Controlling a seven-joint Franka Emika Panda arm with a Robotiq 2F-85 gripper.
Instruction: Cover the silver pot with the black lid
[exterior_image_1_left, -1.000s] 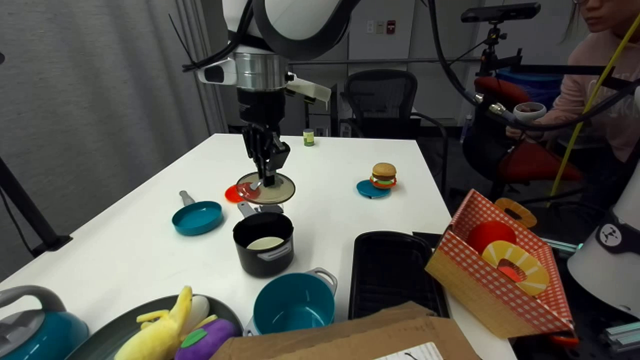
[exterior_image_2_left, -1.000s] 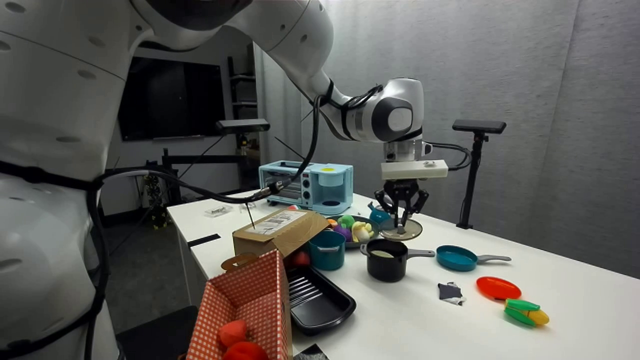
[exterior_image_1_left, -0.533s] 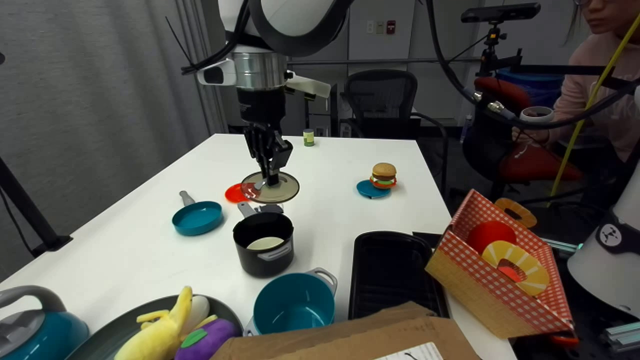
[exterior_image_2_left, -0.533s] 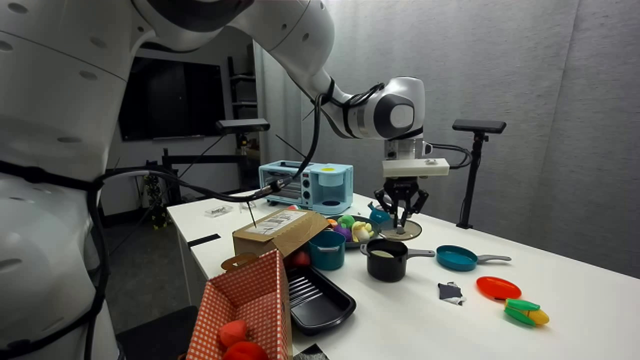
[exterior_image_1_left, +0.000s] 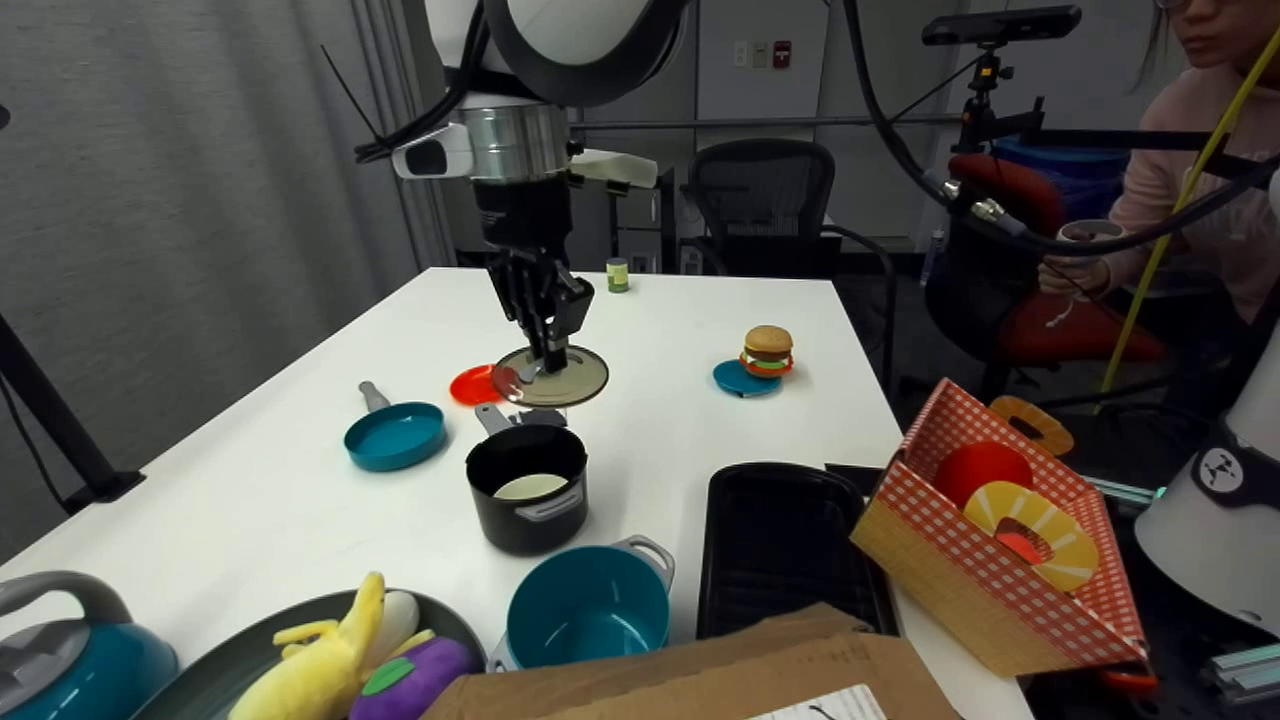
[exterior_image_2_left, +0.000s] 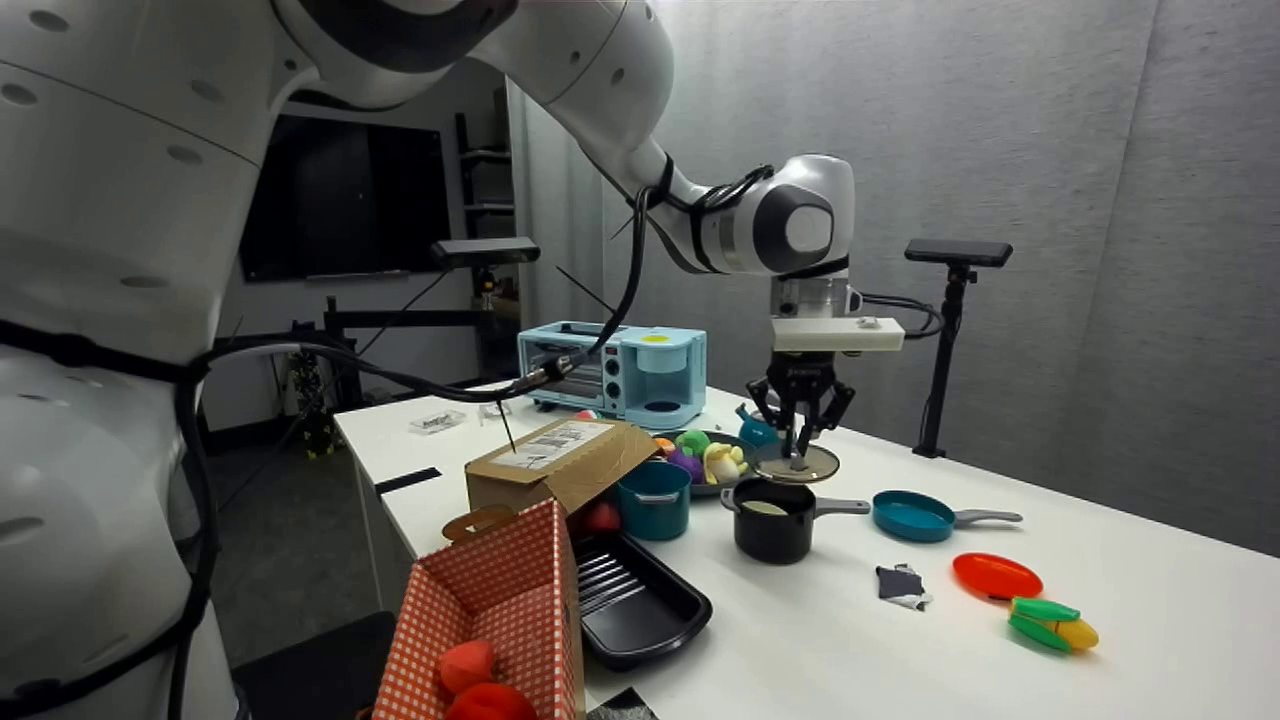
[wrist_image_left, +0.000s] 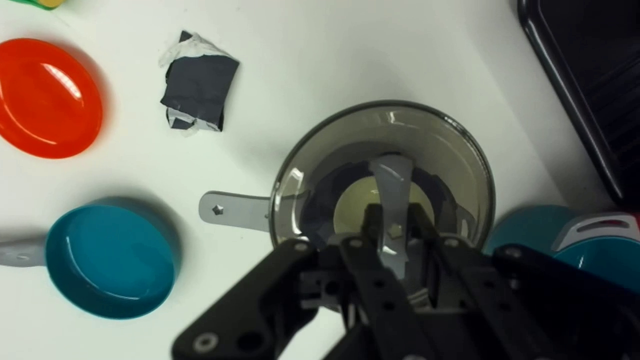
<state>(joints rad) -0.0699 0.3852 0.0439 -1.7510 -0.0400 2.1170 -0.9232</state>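
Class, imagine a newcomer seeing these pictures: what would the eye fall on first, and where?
Probably the see-through lid, held by its handle in the gripper, above the black pot. Then the red-checked basket beside the black tray, and the bright red plate at the wrist view's left edge.

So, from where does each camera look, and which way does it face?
An exterior view, near the cardboard box: faces along the table towards a chair; arm, gripper and part of the base show.
An exterior view, close beside the arm: faces past it towards the oven and curtain; arm and gripper show.
Wrist view, above the gripper: faces down onto the lid, pot seen partly through it; fingers show.
Both exterior views share lid, pot and gripper.
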